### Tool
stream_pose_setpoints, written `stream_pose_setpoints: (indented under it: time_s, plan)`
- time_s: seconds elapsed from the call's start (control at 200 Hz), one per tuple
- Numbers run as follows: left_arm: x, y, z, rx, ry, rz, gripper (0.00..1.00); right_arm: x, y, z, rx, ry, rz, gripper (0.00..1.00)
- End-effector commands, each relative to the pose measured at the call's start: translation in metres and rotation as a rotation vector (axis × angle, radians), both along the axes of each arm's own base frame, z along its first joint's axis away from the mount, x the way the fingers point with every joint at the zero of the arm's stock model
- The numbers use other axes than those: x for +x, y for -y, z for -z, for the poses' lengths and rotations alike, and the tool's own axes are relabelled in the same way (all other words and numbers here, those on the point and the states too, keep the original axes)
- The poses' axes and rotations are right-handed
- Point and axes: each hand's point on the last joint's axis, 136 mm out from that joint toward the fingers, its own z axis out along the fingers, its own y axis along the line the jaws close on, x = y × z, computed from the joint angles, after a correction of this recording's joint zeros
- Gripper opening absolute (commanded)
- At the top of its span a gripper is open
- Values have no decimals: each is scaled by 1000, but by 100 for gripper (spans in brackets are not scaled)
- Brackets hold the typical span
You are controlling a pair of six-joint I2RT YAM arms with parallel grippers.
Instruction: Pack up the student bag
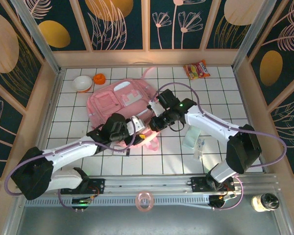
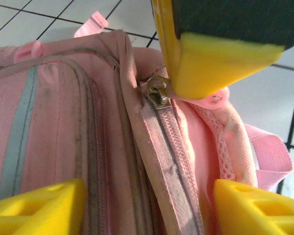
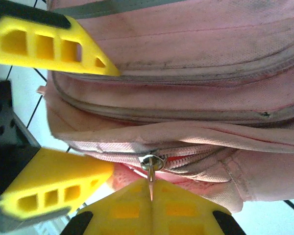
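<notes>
The student bag (image 1: 118, 100) lies flat on the white tiled table, a pale-pink backpack with zipped pockets. My right gripper (image 3: 151, 190) is shut on the metal zipper pull (image 3: 152, 163) at the bag's near corner. Seen from the left wrist, that same pull (image 2: 158, 92) hangs under the right gripper's yellow fingers (image 2: 220, 63). My left gripper (image 2: 148, 190) is open, one finger on each side of the bag's zipped edge (image 2: 161, 147), and it does not pinch the fabric. From above, the left gripper (image 1: 136, 125) and right gripper (image 1: 153, 124) meet at the bag's near right corner.
A white bowl (image 1: 82, 83) and a small orange object (image 1: 99, 78) sit at the back left. A snack packet (image 1: 197, 69) lies at the back right. A pale green pack (image 1: 193, 139) rests under the right arm. Wooden walls enclose the table.
</notes>
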Motion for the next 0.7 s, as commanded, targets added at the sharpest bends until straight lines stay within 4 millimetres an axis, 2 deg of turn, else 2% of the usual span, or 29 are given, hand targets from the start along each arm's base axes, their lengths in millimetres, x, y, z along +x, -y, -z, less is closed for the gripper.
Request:
stream_pose_setpoints:
  time_s: [0.0,0.1,0.145,0.305,0.485,0.696]
  plan:
    - [14,2,0,6,22,-59,42,4,-3,-11,42,-22,12,0]
    - [4,9,-3,-23,5,1,8,10,7,4,-9,13,45,0]
    - [-1,12,-9,-60,8,30,0,11,9,11,-18,23,56,0]
    - [-9,15,-36,-177,51,51,0,9,9,23,-5,51,65,0]
    - [-12,17,-50,-222,60,64,0,2,-1,27,21,70,50,15]
    - [-12,19,-61,-258,72,64,0,-2,0,38,28,61,69,24]
